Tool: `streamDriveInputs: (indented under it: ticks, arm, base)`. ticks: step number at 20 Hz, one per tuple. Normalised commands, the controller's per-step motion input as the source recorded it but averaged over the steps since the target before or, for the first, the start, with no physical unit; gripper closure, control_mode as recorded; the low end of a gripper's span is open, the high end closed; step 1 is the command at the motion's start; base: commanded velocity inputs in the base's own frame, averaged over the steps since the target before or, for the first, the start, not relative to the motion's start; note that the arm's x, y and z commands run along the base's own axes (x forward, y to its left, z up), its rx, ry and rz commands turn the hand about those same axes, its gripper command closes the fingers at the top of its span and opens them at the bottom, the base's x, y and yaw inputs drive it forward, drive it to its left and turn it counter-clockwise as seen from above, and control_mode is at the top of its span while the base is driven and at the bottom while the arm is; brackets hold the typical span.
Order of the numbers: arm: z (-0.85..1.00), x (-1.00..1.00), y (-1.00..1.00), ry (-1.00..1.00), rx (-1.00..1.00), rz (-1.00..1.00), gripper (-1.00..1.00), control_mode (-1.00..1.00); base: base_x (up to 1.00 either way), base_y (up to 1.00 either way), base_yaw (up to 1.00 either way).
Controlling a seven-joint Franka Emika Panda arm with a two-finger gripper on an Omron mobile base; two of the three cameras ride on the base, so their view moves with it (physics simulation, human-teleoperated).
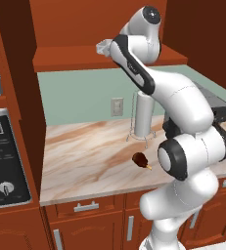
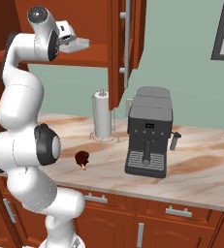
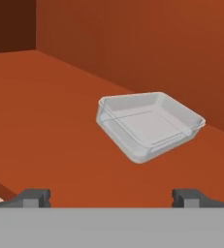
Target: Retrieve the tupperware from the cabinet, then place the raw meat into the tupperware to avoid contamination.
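Hand view: unlabelled tupperware [image 3: 150, 125]

clear pale tupperware [image 3: 150, 125], red-brown cabinet [image 3: 60, 121], dark reddish raw meat [image 1: 140, 158], tan-veined marble counter [image 1: 85, 161].

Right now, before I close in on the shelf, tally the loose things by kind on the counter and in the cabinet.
Tupperware, on the cabinet shelf: 1
Raw meat, on the counter: 1
Paper towel roll on its stand: 1
Coffee machine: 1
Total: 4
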Motion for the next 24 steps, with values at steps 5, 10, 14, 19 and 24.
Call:
streamDriveInputs:
  ticks: [5,10,14,19,24]
  arm:
    - [-0.05,0.20,0.01,0.01,0.00,0.00,-1.00,-1.00]
    - [-0.04,0.20,0.03,0.00,0.00,0.00,-1.00,-1.00]
    - [-0.04,0.20,0.02,0.00,0.00,0.00,-1.00,-1.00]
    - [-0.05,0.22,0.04,0.00,0.00,0.00,-1.00,-1.00]
    - [-0.01,0.22,0.06,0.00,0.00,0.00,-1.00,-1.00]
  base:
    - [0.00,0.00,0.00]
    - [0.00,0.00,0.00]
    - [0.00,0.00,0.00]
    - [0.00,0.00,0.00]
    - [0.00,0.00,0.00]
